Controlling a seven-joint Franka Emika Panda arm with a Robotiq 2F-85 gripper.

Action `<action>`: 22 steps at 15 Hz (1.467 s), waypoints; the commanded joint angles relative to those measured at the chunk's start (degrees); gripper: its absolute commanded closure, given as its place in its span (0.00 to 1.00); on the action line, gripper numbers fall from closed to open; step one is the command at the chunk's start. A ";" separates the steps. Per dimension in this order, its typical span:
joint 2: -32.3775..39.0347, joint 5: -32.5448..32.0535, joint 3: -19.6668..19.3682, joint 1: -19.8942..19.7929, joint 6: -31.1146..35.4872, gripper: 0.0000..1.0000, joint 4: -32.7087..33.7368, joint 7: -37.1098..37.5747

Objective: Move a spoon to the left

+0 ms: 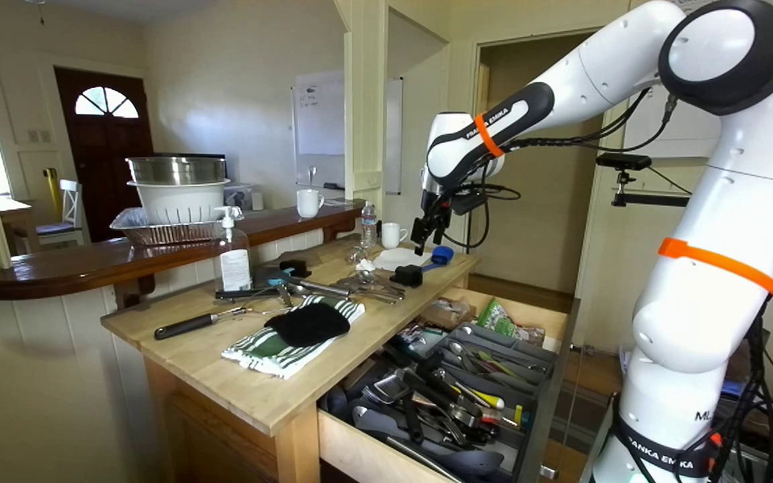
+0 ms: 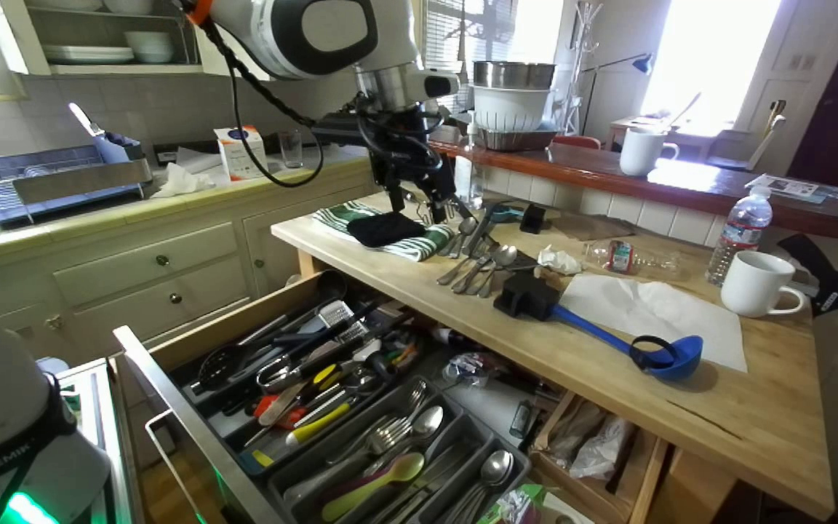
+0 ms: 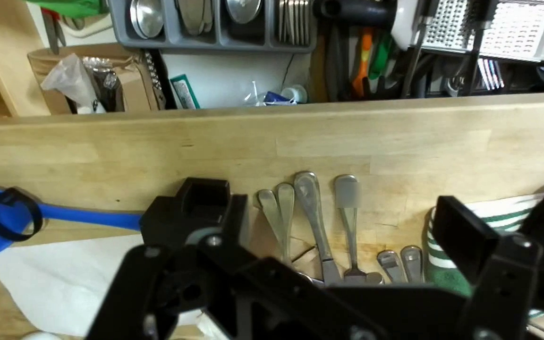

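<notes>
Several metal spoons and other cutlery lie on the wooden countertop. In an exterior view one spoon [image 2: 504, 256] lies beside the black block, and another spoon [image 2: 467, 227] lies close to the towel. In an exterior view the cutlery pile [image 1: 376, 287] is small and its pieces are hard to tell apart. In the wrist view cutlery handles [image 3: 285, 208] show between the fingers; their other ends are hidden by the gripper body. My gripper [image 3: 340, 208] is open and empty, above the countertop. It also shows in both exterior views [image 1: 429, 236] [image 2: 417, 207], apart from the cutlery.
An open drawer [image 2: 157, 393] full of utensils stands in front of the counter. A blue ladle [image 2: 673, 358] with a black block [image 2: 527, 295], a striped towel [image 1: 292, 355] with a black cloth, a white mug [image 2: 757, 284] and bottles stand or lie on the countertop.
</notes>
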 commanded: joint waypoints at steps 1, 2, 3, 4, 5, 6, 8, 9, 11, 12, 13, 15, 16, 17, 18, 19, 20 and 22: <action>7.12 3.98 -1.42 0.23 -0.43 0.00 7.14 -10.14; 8.90 4.43 -1.26 0.11 -0.40 0.00 9.05 -11.52; 10.44 5.00 -1.02 -0.04 -0.22 0.00 10.71 -12.65; 12.09 6.74 -0.76 -0.06 -0.73 0.00 12.58 -13.96; 13.59 7.88 -0.39 -0.26 -0.90 0.00 14.19 -14.73; 15.13 10.27 0.01 -0.45 -1.40 0.00 15.75 -16.11; 18.44 12.73 0.89 -1.07 -1.31 0.00 18.32 -16.58; 20.20 15.17 1.48 -1.42 -1.52 0.00 19.55 -17.34; 23.42 17.12 2.34 -2.05 -3.88 0.00 22.30 -14.06; 19.41 13.87 2.46 -1.88 -0.69 0.00 18.10 -14.62; 20.97 14.70 2.84 -2.17 -1.26 0.00 19.24 -14.27; 22.82 15.27 3.19 -2.53 -1.40 0.00 20.66 -14.02; 23.09 15.32 3.22 -2.61 -1.41 0.00 20.90 -13.98; 23.11 15.35 3.23 -2.66 -1.47 0.00 21.04 -13.97; 23.10 15.38 3.24 -2.70 -1.54 0.00 21.19 -13.96; 23.82 15.71 3.29 -3.06 -2.94 0.00 22.25 -14.03; 24.44 16.10 3.38 -3.49 -2.17 0.00 22.76 -14.47; 25.45 16.37 3.53 -4.26 -2.72 0.00 23.83 -15.14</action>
